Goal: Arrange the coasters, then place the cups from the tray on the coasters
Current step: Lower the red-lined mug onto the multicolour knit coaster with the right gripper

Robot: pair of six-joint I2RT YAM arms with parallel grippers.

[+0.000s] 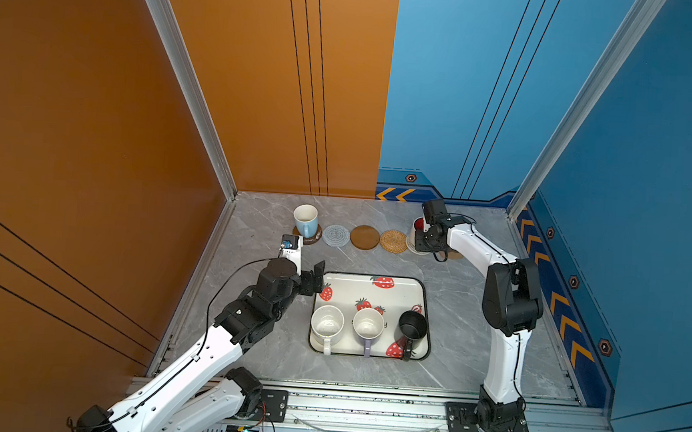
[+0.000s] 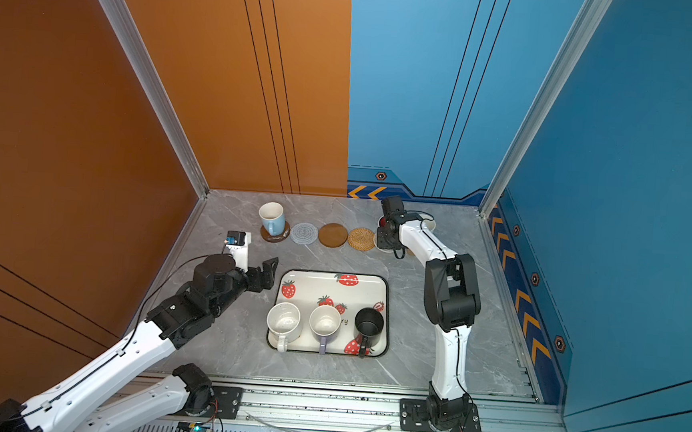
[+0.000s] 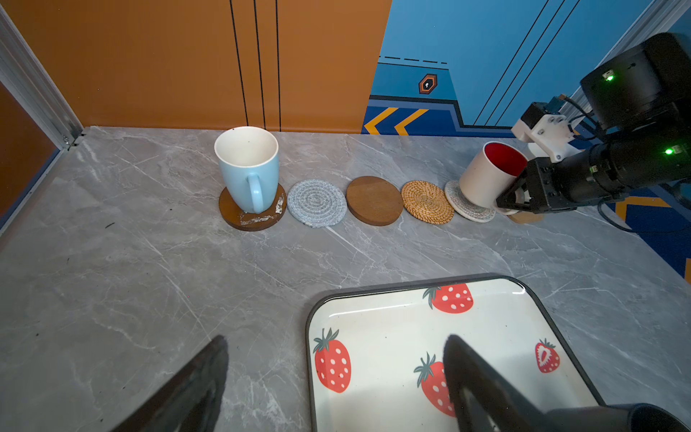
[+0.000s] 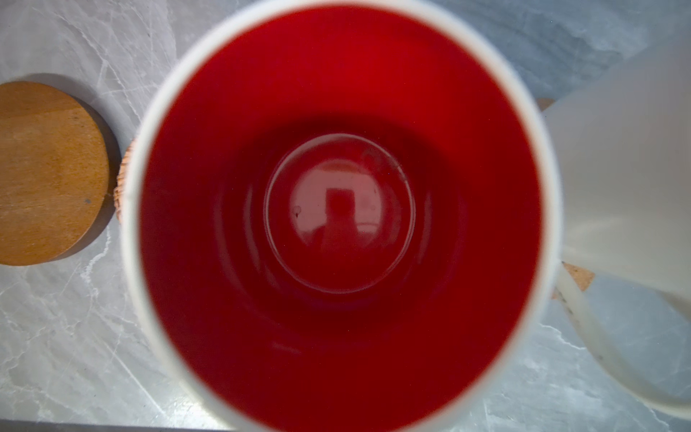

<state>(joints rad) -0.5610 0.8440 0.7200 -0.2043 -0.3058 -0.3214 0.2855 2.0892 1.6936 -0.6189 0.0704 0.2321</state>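
Note:
Along the back lies a row of coasters: a brown disc (image 1: 311,239) under the light blue cup (image 1: 305,218), a grey woven round (image 1: 336,236), a bare brown disc (image 1: 365,237), a rattan round (image 1: 394,241), a white woven round (image 3: 467,209) and a cork piece (image 3: 527,217). My right gripper (image 3: 514,198) is shut on the white cup with the red inside (image 3: 490,172), which leans tilted over the white woven round. The tray (image 1: 347,288) holds a speckled white cup (image 1: 327,324), a lavender cup (image 1: 368,325) and a black cup (image 1: 412,326). My left gripper (image 3: 334,340) hangs open and empty over the tray's back left corner.
A cream white cup (image 4: 628,187) stands right beside the held cup, mostly hidden behind the right arm in both top views. Orange and blue walls close off the back and the sides of the marble table (image 1: 252,344). The right arm's elbow (image 1: 511,299) rises beside the tray.

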